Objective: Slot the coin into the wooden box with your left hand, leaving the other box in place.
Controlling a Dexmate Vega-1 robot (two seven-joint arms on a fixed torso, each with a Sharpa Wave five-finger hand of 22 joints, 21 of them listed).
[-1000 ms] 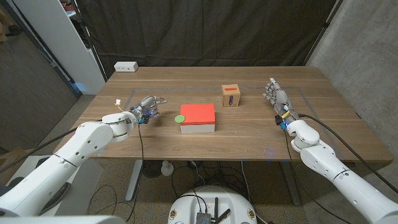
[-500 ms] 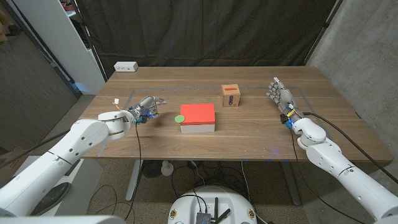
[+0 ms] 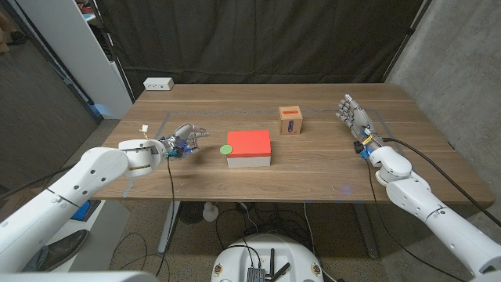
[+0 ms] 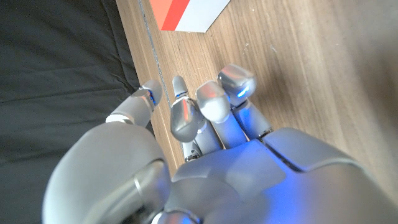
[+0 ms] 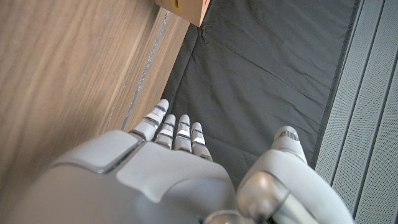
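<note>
— Withdrawn slightly is the left hand (image 3: 182, 141), its fingers loosely apart with nothing held; the green coin (image 3: 226, 149) is seen well ahead of it, beside the red box (image 3: 249, 147).
— Then the pickup is judged unstarted; the wooden box (image 3: 290, 121) is seen beyond; the right hand (image 3: 352, 117) is held spread, empty.

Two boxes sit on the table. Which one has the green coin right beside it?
The flat red-topped box in the middle: the green coin lies at its left edge. The small wooden box stands farther back, apart from the coin.

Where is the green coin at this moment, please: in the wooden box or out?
Out: the green coin lies on the table beside the red box.
</note>
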